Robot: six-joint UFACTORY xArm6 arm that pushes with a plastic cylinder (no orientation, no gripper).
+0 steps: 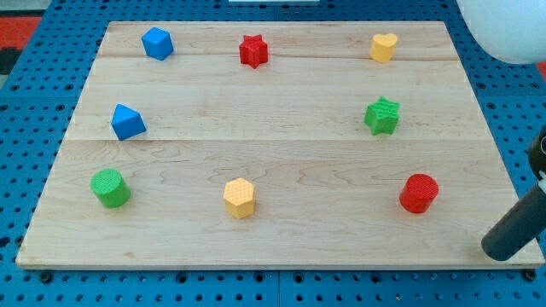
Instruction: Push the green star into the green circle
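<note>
The green star (382,116) sits on the wooden board (281,145) toward the view's right, at mid height. The green circle (110,188) is a round block at the view's lower left, far from the star across the board. My tip (498,249) is the lower end of the dark rod at the view's lower right, near the board's bottom right corner. It is below and to the right of the green star and touches no block.
Other blocks on the board: a blue block (157,43) at top left, a red star (253,51), a yellow heart (383,47), a blue triangular block (127,122), a yellow hexagon (240,198) and a red cylinder (419,193). Blue pegboard (34,170) surrounds the board.
</note>
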